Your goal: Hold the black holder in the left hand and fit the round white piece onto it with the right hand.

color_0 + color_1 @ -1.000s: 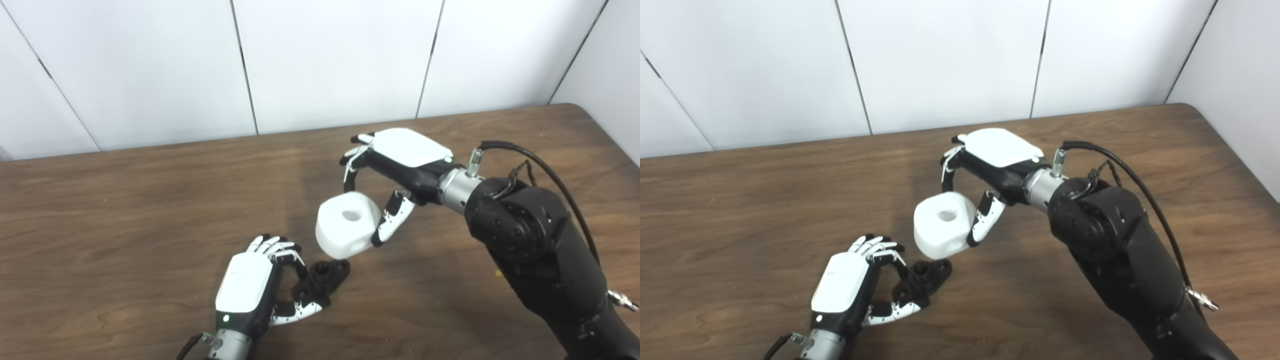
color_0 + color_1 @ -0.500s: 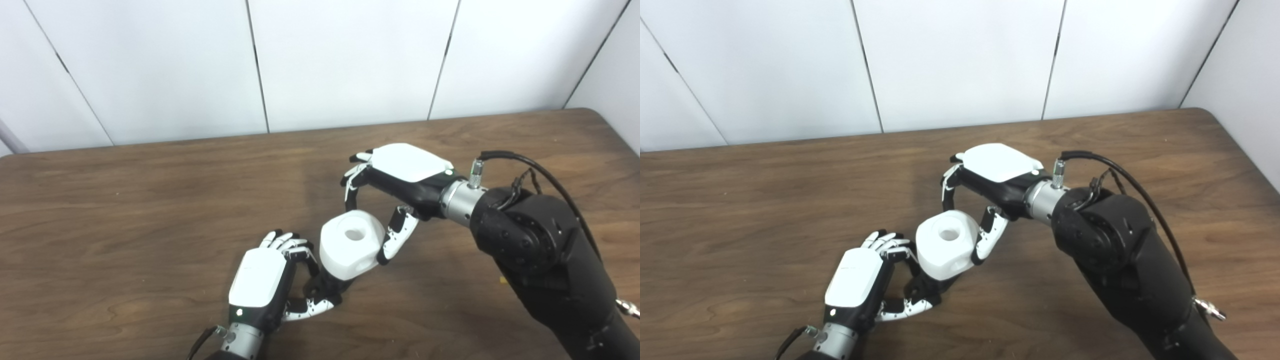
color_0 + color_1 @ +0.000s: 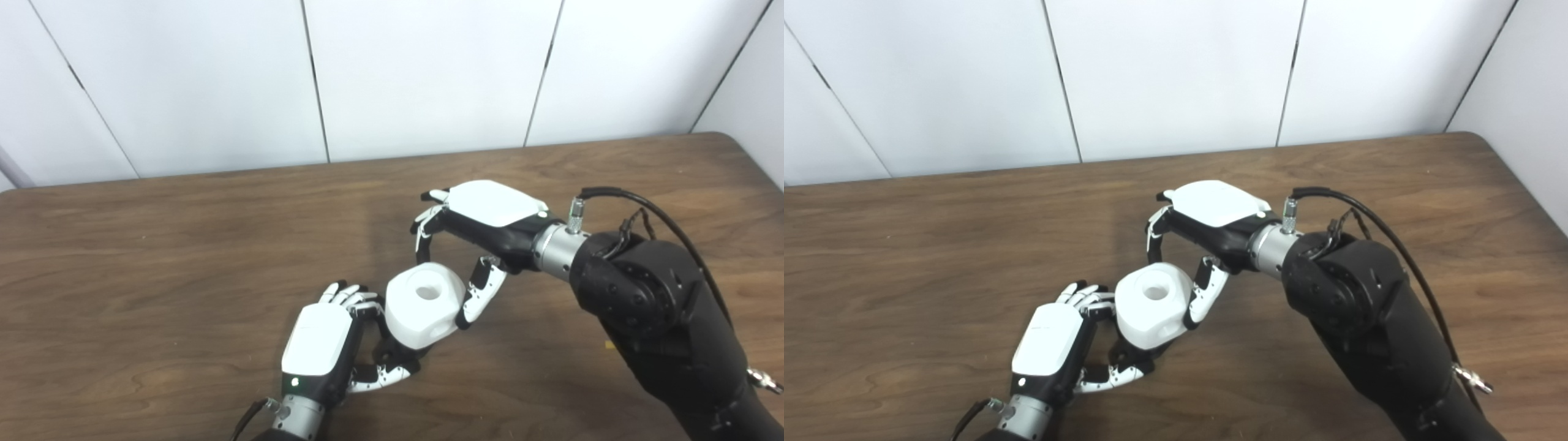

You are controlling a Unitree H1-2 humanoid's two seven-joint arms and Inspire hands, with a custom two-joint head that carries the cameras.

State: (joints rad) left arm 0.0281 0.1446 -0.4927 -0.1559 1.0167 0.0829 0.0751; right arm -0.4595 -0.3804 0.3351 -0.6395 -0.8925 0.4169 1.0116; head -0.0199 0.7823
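Here the wooden table (image 3: pixel 153 257) lies bare to the left and far side. The left hand (image 3: pixel 318 349) grips the black holder (image 3: pixel 392 354) near the front edge; the right hand (image 3: pixel 474 245) pinches the round white piece (image 3: pixel 422 306) atop it.

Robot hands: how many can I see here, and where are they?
2. The left hand is low on the table, holding the black holder. The right hand is above and to the right, holding the round white piece over the holder.
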